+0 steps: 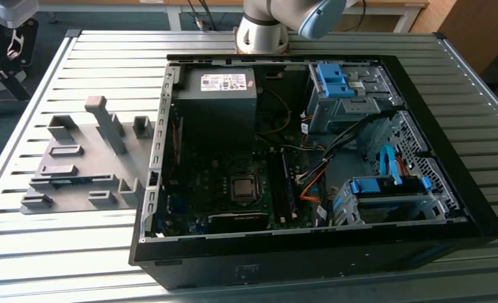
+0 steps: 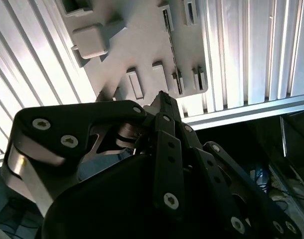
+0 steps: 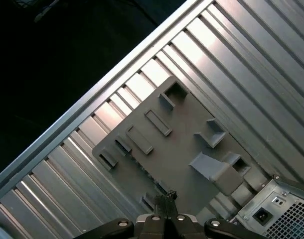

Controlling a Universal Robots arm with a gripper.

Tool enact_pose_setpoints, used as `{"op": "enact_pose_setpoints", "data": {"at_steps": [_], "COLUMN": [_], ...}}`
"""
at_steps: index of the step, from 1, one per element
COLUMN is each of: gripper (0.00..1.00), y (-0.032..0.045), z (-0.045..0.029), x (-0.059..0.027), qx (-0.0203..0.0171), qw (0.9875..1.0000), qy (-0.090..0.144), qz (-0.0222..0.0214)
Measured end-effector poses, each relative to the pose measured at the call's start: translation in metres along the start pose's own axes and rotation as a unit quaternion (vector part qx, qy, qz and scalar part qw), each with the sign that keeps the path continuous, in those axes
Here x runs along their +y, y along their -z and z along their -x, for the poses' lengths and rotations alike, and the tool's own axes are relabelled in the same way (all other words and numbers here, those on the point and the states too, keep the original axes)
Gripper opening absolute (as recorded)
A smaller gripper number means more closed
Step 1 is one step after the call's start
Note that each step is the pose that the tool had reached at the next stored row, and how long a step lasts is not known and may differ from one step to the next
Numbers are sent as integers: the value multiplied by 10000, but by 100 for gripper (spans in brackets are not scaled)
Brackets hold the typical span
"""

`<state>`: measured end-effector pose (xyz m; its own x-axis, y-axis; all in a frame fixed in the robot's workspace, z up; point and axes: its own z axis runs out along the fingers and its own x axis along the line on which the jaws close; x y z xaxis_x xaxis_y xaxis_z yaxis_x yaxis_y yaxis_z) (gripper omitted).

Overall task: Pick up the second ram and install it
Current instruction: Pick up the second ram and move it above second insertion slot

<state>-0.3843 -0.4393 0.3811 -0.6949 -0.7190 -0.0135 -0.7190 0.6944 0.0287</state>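
Observation:
The second ram [image 1: 66, 181] is a thin green-blue stick standing on edge between two grey holder blocks on the grey holder plate [image 1: 89, 158], at the exterior view's left. In the second wrist view the ram [image 2: 172, 50] runs as a narrow dark strip across the plate, well beyond my fingertips. My gripper [image 2: 161, 95] hangs high above the plate, its fingers closed together with nothing between them. In the first wrist view the gripper [image 3: 165, 198] points down at the plate [image 3: 182, 139] near its edge.
An open black computer case [image 1: 316, 240] lies on the slatted metal table [image 1: 105, 57], right of the holder plate. Inside are the motherboard [image 1: 231, 189], a power supply [image 1: 219, 88], blue drive brackets [image 1: 333, 79] and loose cables. The arm's base [image 1: 261, 28] stands behind the case.

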Motion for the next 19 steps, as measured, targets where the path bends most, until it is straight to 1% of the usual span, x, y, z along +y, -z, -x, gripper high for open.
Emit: {"op": "enact_pose_setpoints", "data": {"at_steps": [3, 6, 8, 11, 12, 15, 18, 19], "gripper": [11, 11, 11, 11, 11, 11, 11, 11], "y": [-3, -5, -6, -8, -9, -12, -17, -19], "z": [0, -1, -1, -2, -2, -3, -3, -3], "x": [0, 1, 1, 2, 2, 2, 3, 3], "qx": [10, 19, 24, 31, 33, 40, 47, 49], "qw": [9997, 9991, 9983, 9969, 9962, 9937, 9904, 9891], "qy": [225, 431, 577, 791, 867, 1122, 1379, 1474], "qz": [-2, 0, 1, 3, 4, 7, 10, 11]}}
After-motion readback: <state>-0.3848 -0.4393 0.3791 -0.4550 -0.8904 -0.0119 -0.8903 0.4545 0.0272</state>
